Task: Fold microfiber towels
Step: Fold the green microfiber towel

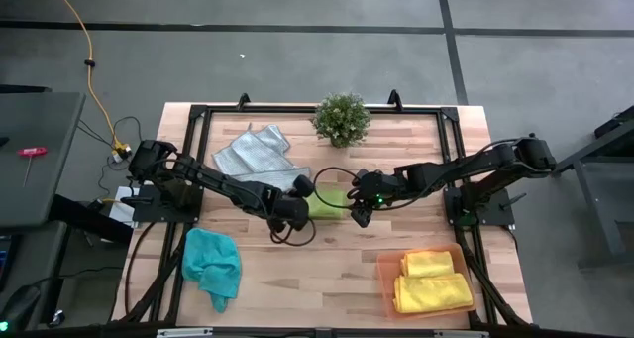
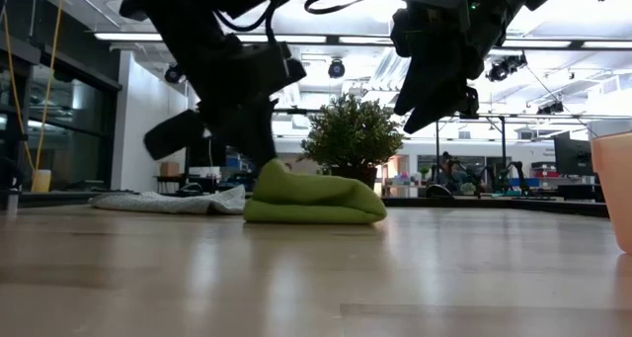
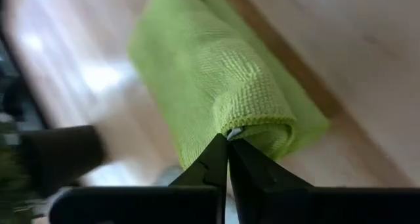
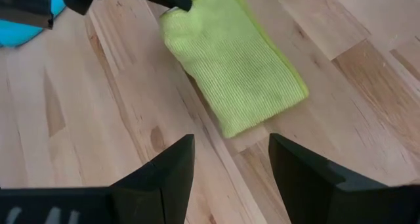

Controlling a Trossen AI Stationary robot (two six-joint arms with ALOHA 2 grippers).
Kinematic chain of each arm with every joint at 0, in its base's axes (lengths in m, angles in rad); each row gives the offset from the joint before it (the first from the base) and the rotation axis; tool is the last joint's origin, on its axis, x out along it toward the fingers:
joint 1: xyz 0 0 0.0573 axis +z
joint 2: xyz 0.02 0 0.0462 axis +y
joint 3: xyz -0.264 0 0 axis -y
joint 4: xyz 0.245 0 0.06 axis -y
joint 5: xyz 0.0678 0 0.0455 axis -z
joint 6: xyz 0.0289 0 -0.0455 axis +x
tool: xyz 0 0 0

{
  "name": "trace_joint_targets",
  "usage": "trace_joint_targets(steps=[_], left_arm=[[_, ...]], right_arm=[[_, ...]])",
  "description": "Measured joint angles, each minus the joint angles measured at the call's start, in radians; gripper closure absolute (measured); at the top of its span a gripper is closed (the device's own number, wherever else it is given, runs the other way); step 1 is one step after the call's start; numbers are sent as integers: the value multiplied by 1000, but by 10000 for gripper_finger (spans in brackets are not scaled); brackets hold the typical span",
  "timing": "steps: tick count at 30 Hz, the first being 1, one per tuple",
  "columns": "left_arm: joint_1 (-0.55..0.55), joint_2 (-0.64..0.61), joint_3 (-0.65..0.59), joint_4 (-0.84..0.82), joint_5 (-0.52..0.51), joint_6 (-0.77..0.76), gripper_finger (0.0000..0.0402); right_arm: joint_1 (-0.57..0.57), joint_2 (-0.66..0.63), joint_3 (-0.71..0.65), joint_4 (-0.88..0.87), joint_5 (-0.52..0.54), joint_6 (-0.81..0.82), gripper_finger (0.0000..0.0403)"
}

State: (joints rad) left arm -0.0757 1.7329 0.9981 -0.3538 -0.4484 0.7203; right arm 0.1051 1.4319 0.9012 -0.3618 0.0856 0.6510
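- High view: the lime green towel [image 1: 330,201] lies folded at mid-table, in front of the potted plant [image 1: 342,118].
- Left gripper [image 3: 228,140] pinches the towel's edge, fingers pressed together.
- Right gripper [image 4: 231,159] hovers beside it, fingers spread, empty.

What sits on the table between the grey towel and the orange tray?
In the high view, the folded lime green towel lies between the grey towel and orange tray, with both grippers at it.

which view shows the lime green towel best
Right wrist view: the lime green towel lies folded, nearly whole. Left wrist view shows most of it, the edge pinched by the left pincer; low view its side; high view hides it between arms.
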Motion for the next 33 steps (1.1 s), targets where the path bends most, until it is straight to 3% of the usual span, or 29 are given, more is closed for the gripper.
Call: trace_joint_targets(steps=[11,16,24,27,33], left_arm=[[32,0,-3,-59,139,-116,393],[43,0,-1,-105,123,-162,343],[43,-39,76,-286,220,-265,260],[55,-88,75,-281,288,-314,250],[109,-142,-21,8,366,-486,265]], right_arm=[[0,0,0,0,-1,3,215],[0,0,0,0,-1,3,215],[0,0,0,0,-4,-5,215],[0,6,0,10,-4,-11,215],[0,46,-1,74,-43,-92,215]])
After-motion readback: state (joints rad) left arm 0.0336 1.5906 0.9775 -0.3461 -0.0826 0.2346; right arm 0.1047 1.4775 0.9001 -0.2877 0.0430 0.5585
